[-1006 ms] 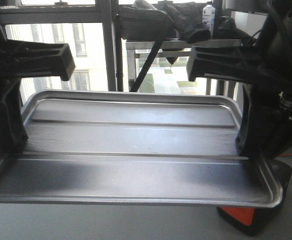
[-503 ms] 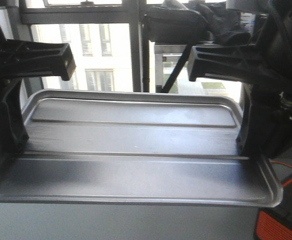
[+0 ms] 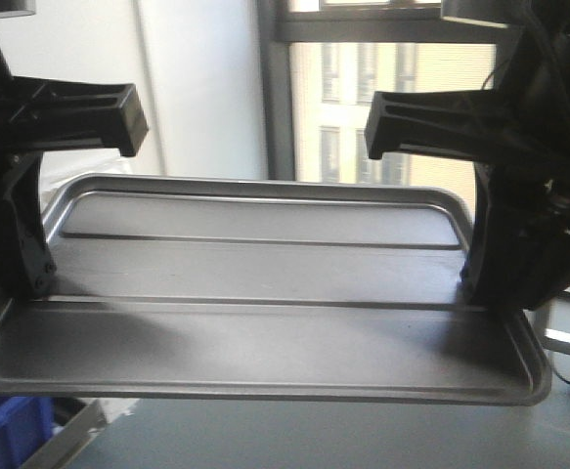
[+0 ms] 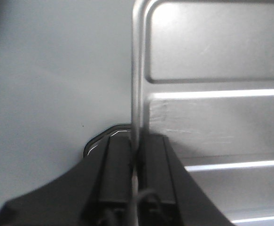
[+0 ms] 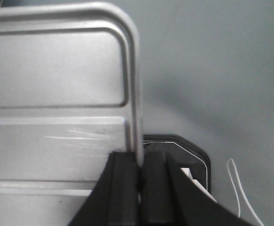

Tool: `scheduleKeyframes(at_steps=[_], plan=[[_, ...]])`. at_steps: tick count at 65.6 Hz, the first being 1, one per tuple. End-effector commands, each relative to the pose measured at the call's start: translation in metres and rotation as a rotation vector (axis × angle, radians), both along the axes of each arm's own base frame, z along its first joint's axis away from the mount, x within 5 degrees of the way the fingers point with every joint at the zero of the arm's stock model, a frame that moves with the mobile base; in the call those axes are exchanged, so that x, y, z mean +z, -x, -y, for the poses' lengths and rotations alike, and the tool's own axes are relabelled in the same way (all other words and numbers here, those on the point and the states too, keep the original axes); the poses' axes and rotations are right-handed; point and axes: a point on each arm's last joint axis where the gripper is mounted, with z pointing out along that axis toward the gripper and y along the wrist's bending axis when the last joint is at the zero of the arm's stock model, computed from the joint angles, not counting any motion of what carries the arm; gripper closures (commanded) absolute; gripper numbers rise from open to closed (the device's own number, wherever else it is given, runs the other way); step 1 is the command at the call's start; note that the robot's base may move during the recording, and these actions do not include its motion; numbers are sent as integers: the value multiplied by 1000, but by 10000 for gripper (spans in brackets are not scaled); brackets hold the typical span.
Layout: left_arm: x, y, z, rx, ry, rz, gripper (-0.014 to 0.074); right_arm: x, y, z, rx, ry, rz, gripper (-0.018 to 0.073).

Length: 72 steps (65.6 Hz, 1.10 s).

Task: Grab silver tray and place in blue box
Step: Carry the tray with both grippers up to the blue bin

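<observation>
The silver tray (image 3: pixel 265 332) hangs in the air between the two arms, clear of the grey surface (image 4: pixel 47 70) beneath it. The left gripper (image 4: pixel 137 141) is clamped on the tray's left short rim, one finger inside the rim and one outside. The right gripper (image 5: pixel 139 162) pinches the right short rim in the same way. Each hold sits near the middle of its end.

The step in hand looks like the carry toward the blue box (image 3: pixel 6 430), of which only a corner shows, below the tray's near left corner. To do it well, the arms should travel together at a fixed spacing, because pulling apart or squeezing inward could slip a rim out of the thin grips or flex the metal. Both ends should ride at the same height so the tray does not twist. Once the tray is above the box, its long sides should line up with the box's long walls before an even descent, with both ends released together. Too little of the box is visible to judge the fit.

The tray faces open side up and looks roughly level. Its long axis runs left to right across the robot's front, from one gripper to the other, and the two raised ridges follow that axis. A window (image 3: pixel 392 117) lies beyond the tray's far long rim.
</observation>
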Motion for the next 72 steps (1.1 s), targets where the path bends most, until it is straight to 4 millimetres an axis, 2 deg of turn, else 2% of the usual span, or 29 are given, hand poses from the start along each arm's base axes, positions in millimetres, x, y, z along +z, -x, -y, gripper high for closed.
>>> scheduleKeyframes(at_steps=[1, 72], plan=[[13, 1, -2, -9, 22, 42, 602, 15, -2, 2, 15, -19, 75, 502], [13, 1, -2, -9, 23, 41, 602, 15, -2, 2, 15, -19, 75, 502]])
